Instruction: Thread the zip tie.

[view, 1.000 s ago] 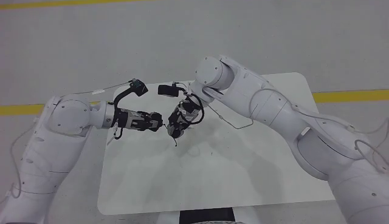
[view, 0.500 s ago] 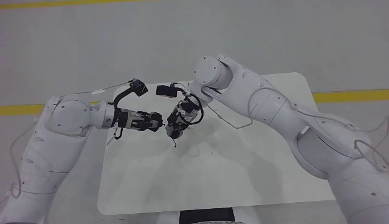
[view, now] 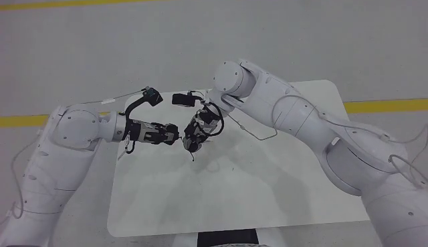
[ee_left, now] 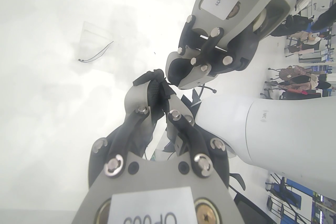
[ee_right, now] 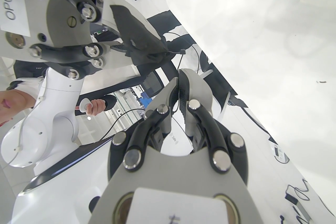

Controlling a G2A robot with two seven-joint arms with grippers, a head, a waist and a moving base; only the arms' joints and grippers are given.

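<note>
I had the thin black plastic zip tie [ee_right: 181, 51] up in the air between the arms, above the white tabletop [view: 267, 193] rather than lying on it. My left pincer [ee_left: 157, 84] was clamped on it, with a short stub and the small square head poking out past the tips. My right pincer [ee_right: 179, 78] was closed too, its tips just beside that head. A thin dark line ran between its pads [ee_right: 183, 88], which I took for the tie's tail. I judged the threading not yet made: I saw no tail passing through the head, so lining up and pushing through remained. The stub's long axis ran from the left pincer's tips toward the right pincer, head leading.
</note>
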